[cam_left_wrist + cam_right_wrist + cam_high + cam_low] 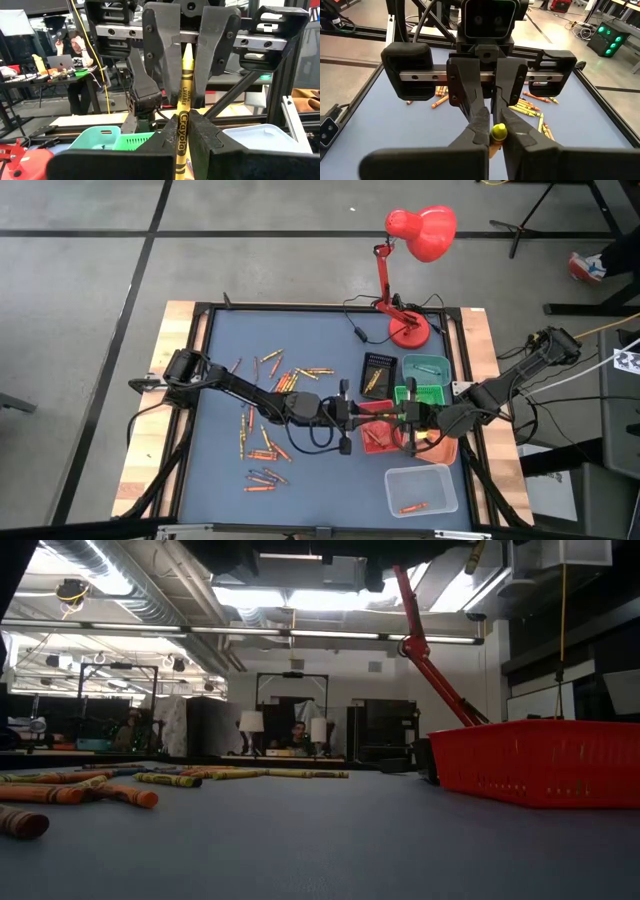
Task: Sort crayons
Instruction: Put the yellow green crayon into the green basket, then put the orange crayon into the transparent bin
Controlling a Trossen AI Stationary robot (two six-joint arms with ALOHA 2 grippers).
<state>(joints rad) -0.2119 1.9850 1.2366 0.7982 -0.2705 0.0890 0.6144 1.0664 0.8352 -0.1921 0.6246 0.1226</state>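
Note:
A yellow crayon (pixel 184 90) stands upright in the air between my two grippers, which meet tip to tip over the red tray (pixel 440 450). My left gripper (pixel 181 120) is shut on its lower part. My right gripper (pixel 497 132) comes from the opposite side and is shut on its upper part. Several more crayons (pixel 270 420), mostly orange, lie flat and scattered on the blue mat, and they also show in the low view (pixel 90 790). My left gripper pinches the crayon's labelled wrapper (pixel 181 132), below its middle, between its two fingers. The fingers reach in level from the table's left and lie across the crayon, which stands upright, lifted clear. My right gripper pinches the crayon near its top end (pixel 499 131) between its two fingers (pixel 165 60). They come from the table's right, slanting slightly down, and lie across the crayon. The yellow tip (pixel 187 50) shows between them.
Beside the red tray stand a green basket (pixel 420 395), a teal tray (pixel 425 365) and a black tray (pixel 378 373). A clear tray (pixel 420 490) with one orange crayon sits near the front right. A red desk lamp (pixel 410 240) stands at the far edge.

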